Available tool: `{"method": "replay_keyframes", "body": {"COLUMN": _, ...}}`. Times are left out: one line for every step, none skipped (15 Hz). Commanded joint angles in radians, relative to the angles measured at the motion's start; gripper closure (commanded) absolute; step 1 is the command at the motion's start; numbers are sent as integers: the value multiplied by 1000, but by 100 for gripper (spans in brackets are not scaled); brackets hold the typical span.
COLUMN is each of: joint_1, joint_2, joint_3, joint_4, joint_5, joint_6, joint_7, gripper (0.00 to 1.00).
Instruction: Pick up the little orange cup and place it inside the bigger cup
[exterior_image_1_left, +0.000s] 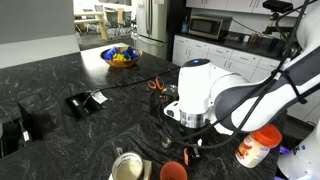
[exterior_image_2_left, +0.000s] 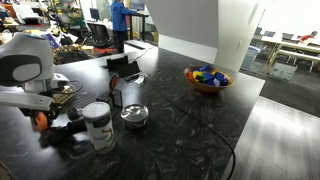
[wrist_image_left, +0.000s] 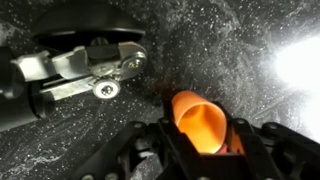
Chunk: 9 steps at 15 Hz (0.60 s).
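Dimly | gripper (wrist_image_left: 203, 130) pinches little orange cup (wrist_image_left: 196, 116) | bigger cup (exterior_image_1_left: 175, 171) cropped below

Hand (wrist_image_left: 202, 130) clamped on little orange cup (wrist_image_left: 195, 113)

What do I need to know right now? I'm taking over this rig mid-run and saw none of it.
Gripper: closed on the little orange cup, with a finger on each side in the wrist view. It is low over the black counter; whether the cup is lifted cannot be told.
The bigger cup: upright on the counter close to the gripper, next to a metal cup.
Done: the grasp.
Left: carry the little cup over the bigger cup, lower it and release it inside.
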Motion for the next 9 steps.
{"method": "replay_keyframes", "body": {"joint_1": -11, "joint_2": -16, "joint_3": 6, "joint_4": 8, "joint_5": -43, "joint_6": -13, "joint_7": 21, "gripper": 84}}
{"method": "replay_keyframes", "body": {"joint_1": -10, "joint_2": -24, "joint_3": 4, "joint_4": 12, "joint_5": -63, "joint_6": -28, "joint_7": 34, "gripper": 84}}
{"method": "replay_keyframes", "body": {"joint_1": -8, "joint_2": -34, "joint_3": 1, "joint_4": 18, "joint_5": -103, "joint_6": -44, "joint_7": 61, "gripper": 84}}
{"method": "replay_keyframes", "body": {"joint_1": -8, "joint_2": -47, "joint_3": 1, "joint_4": 26, "joint_5": -123, "joint_6": -59, "joint_7": 75, "gripper": 84}}
{"method": "replay_keyframes", "body": {"joint_1": -5, "joint_2": -58, "joint_3": 0, "joint_4": 36, "joint_5": -165, "joint_6": -73, "joint_7": 104, "gripper": 84}}
{"method": "replay_keyframes", "body": {"joint_1": -4, "joint_2": -70, "joint_3": 1, "joint_4": 48, "joint_5": -188, "joint_6": -84, "joint_7": 118, "gripper": 84}}
{"method": "replay_keyframes", "body": {"joint_1": -3, "joint_2": -80, "joint_3": 3, "joint_4": 59, "joint_5": -199, "joint_6": -90, "joint_7": 129, "gripper": 84}}
{"method": "replay_keyframes", "body": {"joint_1": -2, "joint_2": -92, "joint_3": 6, "joint_4": 76, "joint_5": -206, "joint_6": -93, "joint_7": 135, "gripper": 84}}
{"method": "replay_keyframes", "body": {"joint_1": 0, "joint_2": -101, "joint_3": 8, "joint_4": 91, "joint_5": -213, "joint_6": -96, "joint_7": 140, "gripper": 84}}
